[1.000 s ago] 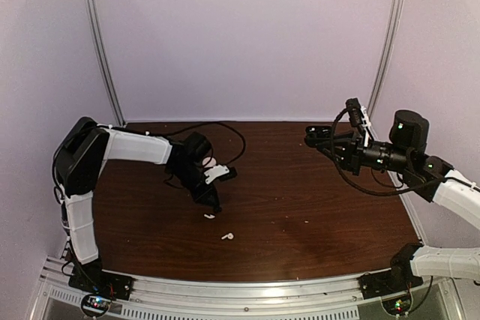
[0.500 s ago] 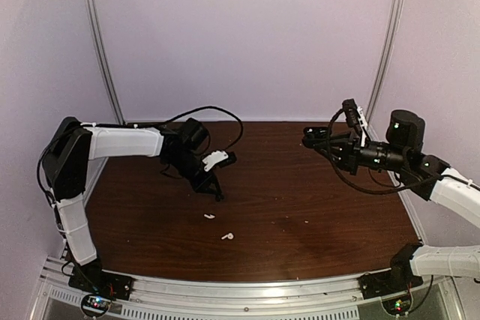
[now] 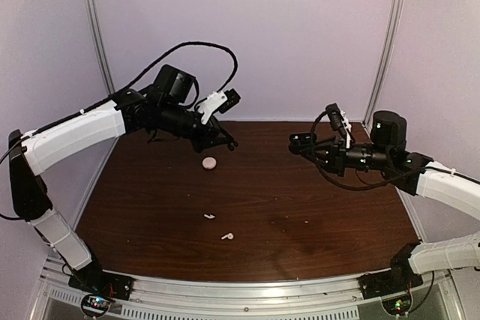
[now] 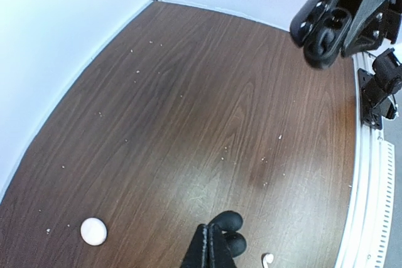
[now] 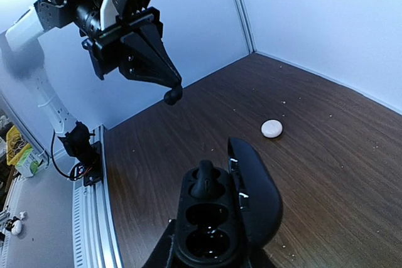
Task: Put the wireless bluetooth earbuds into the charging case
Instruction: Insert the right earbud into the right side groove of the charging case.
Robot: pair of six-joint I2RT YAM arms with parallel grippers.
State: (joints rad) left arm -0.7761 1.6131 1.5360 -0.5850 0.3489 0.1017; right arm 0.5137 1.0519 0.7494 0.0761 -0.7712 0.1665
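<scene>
My right gripper point(image 3: 315, 148) is shut on the charging case point(image 5: 213, 218), a black case held open above the table's right half. Its lid point(image 5: 257, 196) is swung to the right. One black earbud point(image 5: 205, 183) sits in the far socket. The near socket is empty. My left gripper point(image 4: 210, 249) is shut on the second black earbud point(image 4: 231, 230) and holds it in the air over the back left of the table point(image 3: 231, 145). It shows in the right wrist view point(image 5: 172, 95) well apart from the case. The case also shows in the left wrist view point(image 4: 323, 29).
A pale pink round case point(image 3: 208, 162) lies on the table below my left gripper, also in the wrist views point(image 4: 93, 231) point(image 5: 272, 128). Two white stemmed earbuds point(image 3: 210, 216) point(image 3: 227, 236) lie nearer the front. White walls close the back and sides.
My left arm has risen from low over the table near the white earbuds, up and toward the back, uncovering the pink case. My right gripper with the case has shifted a little left.
</scene>
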